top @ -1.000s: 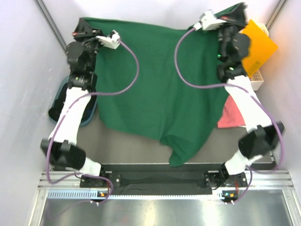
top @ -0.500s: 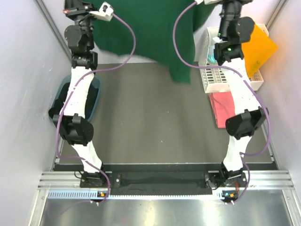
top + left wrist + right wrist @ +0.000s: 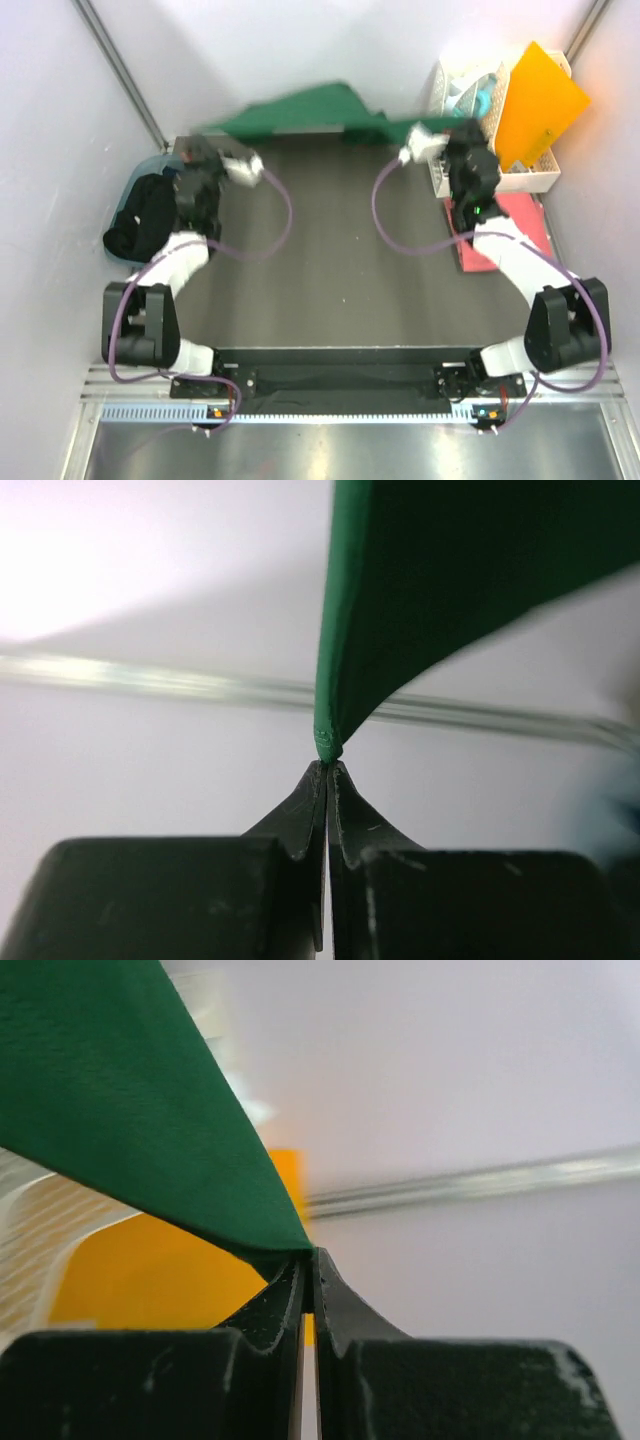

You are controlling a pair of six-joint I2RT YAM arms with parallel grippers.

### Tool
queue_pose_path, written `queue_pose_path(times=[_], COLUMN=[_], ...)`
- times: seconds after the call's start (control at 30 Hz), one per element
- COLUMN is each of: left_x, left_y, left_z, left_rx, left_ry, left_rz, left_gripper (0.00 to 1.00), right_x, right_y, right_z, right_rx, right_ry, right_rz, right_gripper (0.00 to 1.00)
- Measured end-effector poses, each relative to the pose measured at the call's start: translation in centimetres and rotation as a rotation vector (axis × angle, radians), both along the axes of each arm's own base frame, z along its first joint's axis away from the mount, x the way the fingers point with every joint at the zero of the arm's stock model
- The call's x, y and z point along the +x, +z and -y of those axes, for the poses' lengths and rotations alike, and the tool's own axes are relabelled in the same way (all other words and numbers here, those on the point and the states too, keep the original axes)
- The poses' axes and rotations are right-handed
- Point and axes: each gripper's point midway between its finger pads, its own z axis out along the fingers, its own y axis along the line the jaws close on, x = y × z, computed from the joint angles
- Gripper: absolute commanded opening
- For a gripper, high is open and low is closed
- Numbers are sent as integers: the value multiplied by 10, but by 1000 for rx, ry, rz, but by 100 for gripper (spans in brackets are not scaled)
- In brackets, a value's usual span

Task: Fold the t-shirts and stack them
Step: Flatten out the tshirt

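The dark green t-shirt (image 3: 300, 112) is stretched, blurred, along the far edge of the table between my two grippers. My left gripper (image 3: 192, 148) is shut on one end of it; in the left wrist view the fingertips (image 3: 328, 763) pinch a green edge (image 3: 460, 580). My right gripper (image 3: 462, 130) is shut on the other end; in the right wrist view the tips (image 3: 310, 1252) pinch a green corner (image 3: 120, 1110). A coral pink t-shirt (image 3: 520, 215) lies at the right under the right arm. A black t-shirt (image 3: 140, 215) is bunched at the left.
A white slotted rack (image 3: 455, 85) stands at the back right with an orange plastic sheet (image 3: 540, 100) leaning in it; both show in the right wrist view, the orange sheet (image 3: 150, 1270) and the rack (image 3: 40, 1230). White walls close the sides and back. The dark mat (image 3: 330, 250) fills the middle.
Both arms have come down from their raised, outstretched pose. The green shirt, which hung from the grippers, now swings low along the far edge of the table.
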Motion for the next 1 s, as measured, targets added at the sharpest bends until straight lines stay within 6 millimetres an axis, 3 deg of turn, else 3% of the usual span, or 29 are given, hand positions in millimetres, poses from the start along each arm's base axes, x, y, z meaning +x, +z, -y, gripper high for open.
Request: queue_pose_path(times=[0.07,0.13,0.2,0.27,0.37,0.47,0.73,0.87,1.0], left_x=[-8,-29,-55,-75,-95,-120,-176,-206,-236], left_y=[-88,-161,-204,-213,-199,-196,-243,-256,-256], left_z=[5,12,17,23,30,37,39,35,30], left_rx=[23,41,48,45,35,33,30,26,52], left_ry=[-31,-78,-121,-162,-213,-263,-299,-291,-283], left_rz=[-218,-414,-557,-623,-635,-694,-1001,-1120,-1153], left_gripper=[0,0,0,0,0,0,0,0,0], right_x=[-4,-20,-43,-63,-88,-110,-173,-198,-222], right_y=[-87,-143,-179,-190,-191,-205,-271,-278,-277], right_z=[-5,-9,-9,-11,-11,-11,-7,-7,-3], right_rx=[-20,-37,-41,-30,-12,-28,-81,-98,-159], right_ry=[21,43,66,96,133,162,216,251,292], right_rz=[-237,-405,-534,-606,-680,-792,-1162,-1253,-1271], right_gripper=[0,0,0,0,0,0,0,0,0])
